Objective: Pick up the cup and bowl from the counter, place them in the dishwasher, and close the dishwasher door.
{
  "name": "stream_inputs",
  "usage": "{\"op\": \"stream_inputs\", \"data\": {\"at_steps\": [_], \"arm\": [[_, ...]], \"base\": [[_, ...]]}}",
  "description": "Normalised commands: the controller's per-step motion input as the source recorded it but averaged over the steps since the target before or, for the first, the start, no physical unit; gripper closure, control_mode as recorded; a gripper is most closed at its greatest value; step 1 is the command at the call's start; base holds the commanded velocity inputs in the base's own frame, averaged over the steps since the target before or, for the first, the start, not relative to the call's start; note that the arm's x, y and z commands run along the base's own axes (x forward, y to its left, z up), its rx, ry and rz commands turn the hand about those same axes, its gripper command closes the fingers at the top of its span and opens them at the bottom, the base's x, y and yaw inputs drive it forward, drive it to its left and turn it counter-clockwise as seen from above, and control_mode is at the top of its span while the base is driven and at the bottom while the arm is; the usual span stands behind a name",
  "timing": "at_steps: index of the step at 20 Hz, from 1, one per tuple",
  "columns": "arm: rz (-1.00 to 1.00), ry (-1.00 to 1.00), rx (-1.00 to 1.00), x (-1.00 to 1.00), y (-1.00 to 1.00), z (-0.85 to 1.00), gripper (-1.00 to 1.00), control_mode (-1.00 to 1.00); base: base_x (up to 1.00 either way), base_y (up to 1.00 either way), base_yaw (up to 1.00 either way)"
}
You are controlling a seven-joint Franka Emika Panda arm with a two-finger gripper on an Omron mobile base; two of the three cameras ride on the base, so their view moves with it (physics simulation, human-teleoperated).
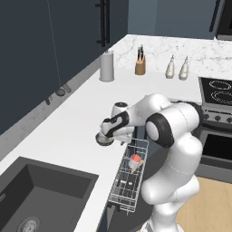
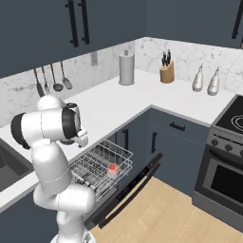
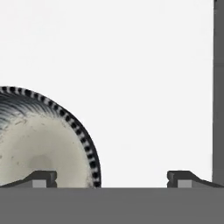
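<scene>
- Fingers (image 3: 112, 178) spread wide, nothing held between them; pointed down at the white desk (image 1: 68, 122).
- Bowl (image 3: 41, 140) on the desk near its front edge, directly under the hand; dark ribbed rim, pale speckled inside.
- In the hand view, one fingertip (image 3: 41, 178) over the bowl's inside, the other over bare desk beside it; bowl rim between the two. Contact with the bowl not confirmable from this angle.
- In the left base view, bowl (image 1: 104, 138) partly hidden beneath the hand (image 1: 113, 129), just beside the desk edge above the rack.
- Cup (image 1: 135, 161) in the white wire rack (image 1: 129, 181) of the dishwasher, red with a pale side; appears tilted, though small in the picture. Same cup (image 2: 113, 168) seen in the right base view, toward the rack's outer end.
- Rack pulled out over the dishwasher door (image 2: 128, 187), which hangs partly lowered, dark panel slanting well above the floor.
- Arm bent over the desk edge, elbow above the rack.
- Further along the desk, well apart from the bowl: paper towel roll (image 1: 107, 66), knife block (image 1: 140, 65), two pale shakers (image 1: 176, 68) by the backsplash.
- Dark sink (image 1: 41, 195) set into the desk on the near side; oven (image 1: 217, 131) with knobs beyond the corner.
</scene>
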Motion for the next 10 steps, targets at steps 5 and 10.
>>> {"op": "stream_inputs", "data": {"at_steps": [5, 10], "arm": [[0.14, 0.03, 0.0, 0.27, 0.41, -0.27, -1.0, -1.0], [0.03, 0.08, 0.0, 0.38, 0.47, -0.24, 1.0, -1.0]], "base": [[0.0, 0.0, 0.0], [0.0, 0.0, 0.0]]}}
